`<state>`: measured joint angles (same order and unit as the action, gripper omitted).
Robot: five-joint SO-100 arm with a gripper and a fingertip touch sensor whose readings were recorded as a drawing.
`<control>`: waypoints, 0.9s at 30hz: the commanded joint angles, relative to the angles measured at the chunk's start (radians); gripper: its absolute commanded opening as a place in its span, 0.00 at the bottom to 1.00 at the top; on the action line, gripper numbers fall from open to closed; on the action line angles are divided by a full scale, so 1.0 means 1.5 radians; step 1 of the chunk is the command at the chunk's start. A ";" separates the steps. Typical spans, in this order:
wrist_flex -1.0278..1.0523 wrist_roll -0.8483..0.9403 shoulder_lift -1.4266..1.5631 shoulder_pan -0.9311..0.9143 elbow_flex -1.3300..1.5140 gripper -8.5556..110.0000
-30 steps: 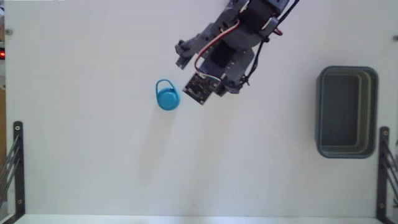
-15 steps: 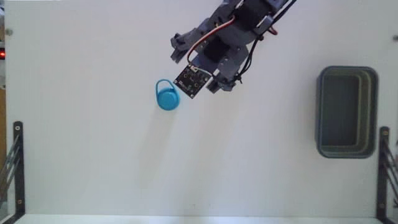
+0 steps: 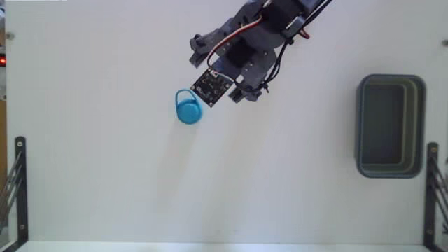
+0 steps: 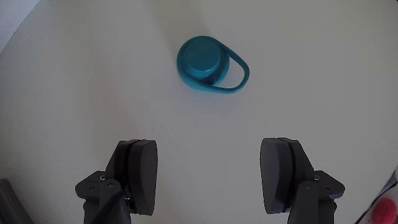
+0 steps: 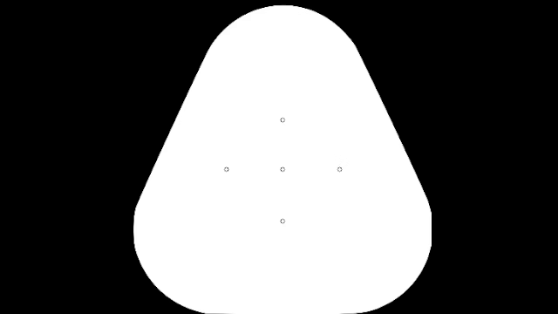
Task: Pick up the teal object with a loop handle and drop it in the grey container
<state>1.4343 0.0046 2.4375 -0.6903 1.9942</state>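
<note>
Two fingers (image 4: 138, 176) spread wide, nothing between them

End effector (image 4: 211, 177) hangs above the white table (image 3: 105, 182); teal object with a loop handle (image 4: 210, 65) lies just ahead, untouched; grey container (image 3: 390, 126) sits well apart at the fixed view's right edge.

You're looking at a bench-top robot test setup, lab or hobby workspace: bare white table (image 3: 105, 182), black metal clamp brackets (image 3: 17, 183) at both lower edges in the fixed view, exposed circuit board (image 3: 212, 86) and loose red-white wiring (image 3: 227, 43) on the arm
</note>
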 commanded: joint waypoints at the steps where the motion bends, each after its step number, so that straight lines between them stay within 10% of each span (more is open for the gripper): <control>1: -0.003 -0.003 0.029 -0.016 0.003 1.00; 27: -0.003 -0.003 0.029 -0.002 0.003 1.00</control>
<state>1.4343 0.0046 2.4375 -0.6842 1.9942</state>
